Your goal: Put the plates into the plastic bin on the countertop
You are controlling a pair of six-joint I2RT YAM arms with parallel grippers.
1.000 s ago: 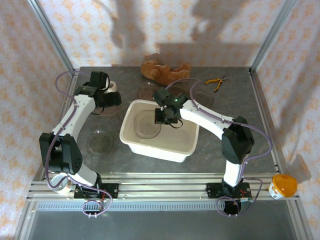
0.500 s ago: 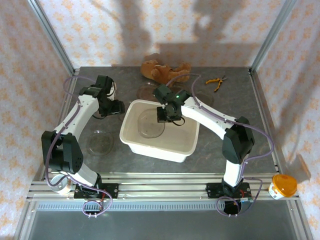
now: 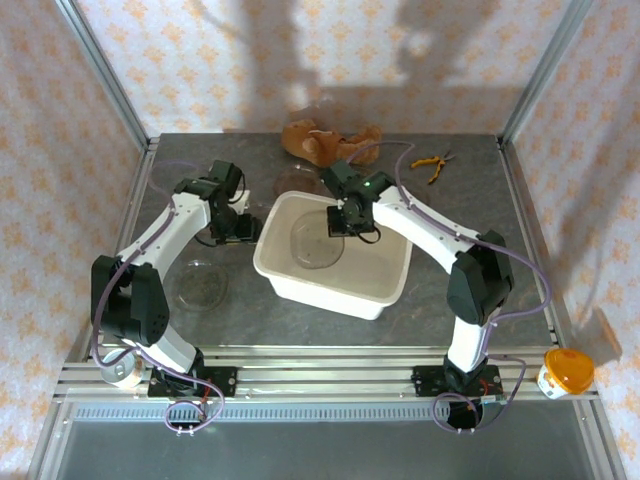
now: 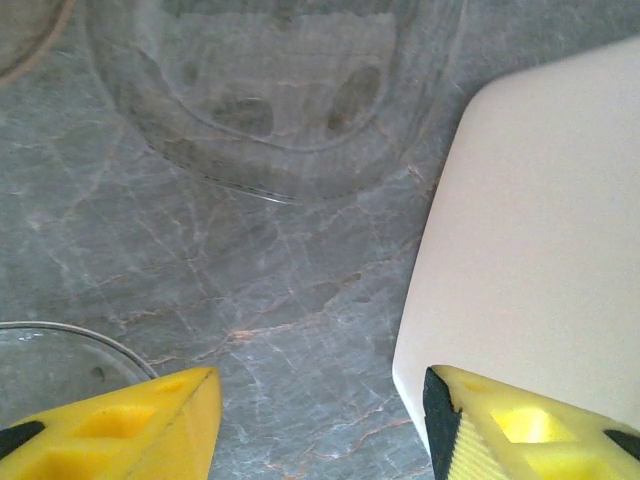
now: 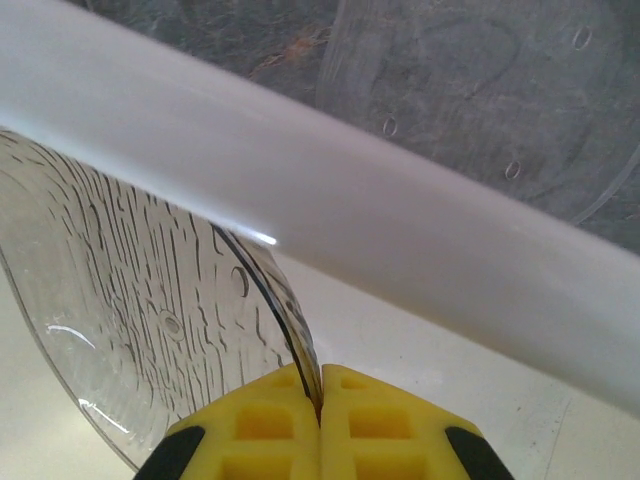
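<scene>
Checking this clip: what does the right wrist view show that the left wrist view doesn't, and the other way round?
Right wrist view: the right tool shut on the rim of a clear plate, held tilted inside the white bin, with a second plate flat on the grey countertop beyond the bin's rim. Left wrist view: the left tool open and empty above the countertop beside the bin's corner, a plate ahead and a near plate's edge by one finger. Shared: the bin, the countertop, clear plates.

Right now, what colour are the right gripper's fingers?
Bright yellow; the right gripper, pinching a clear plate, shows it best in the right wrist view.
</scene>
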